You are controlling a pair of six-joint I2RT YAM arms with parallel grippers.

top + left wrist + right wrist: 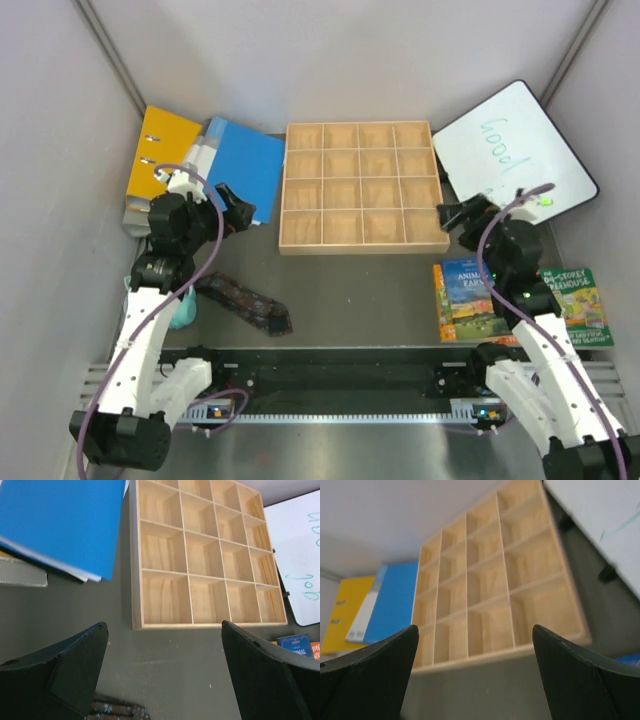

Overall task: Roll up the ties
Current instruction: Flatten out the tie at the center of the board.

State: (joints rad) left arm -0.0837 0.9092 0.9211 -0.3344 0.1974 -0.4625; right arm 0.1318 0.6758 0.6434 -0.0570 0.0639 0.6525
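**Tie flat and unrolled; both pincers open and empty. Reach comes first.**

Layout, largest first:
- Wooden tray, all compartments bare. It lies ahead of both pincers, off to the right of the left pincer and off to the left of the right pincer.
- Whiteboard: beyond the right pincer, on its right.
- Blue folder: just ahead of the left pincer, slightly to its left.
- Books: behind the right pincer, beside its arm.
- Tie: only one is seen, lying stretched out on the dark table. It is behind and below the left pincer, back toward that arm's base, and well apart from the right pincer. The left wrist view catches only a speckled sliver of it at the bottom edge.

Pincers: both have their jaws spread wide with nothing between them. Both are raised off the table and point at the tray.

Judgement: the step in hand is the approach, and no rolling has begun.
- The left pincer should draw back and drop onto one end of the tie.
- The cloth is thin and flat, so the fingertips likely need to reach the table surface to catch an edge.
- The right pincer could pin the free length so the turns stay tight.
- Risk: slack fabric slides and the coil springs open.
- I cannot tell which end is the pointed one.
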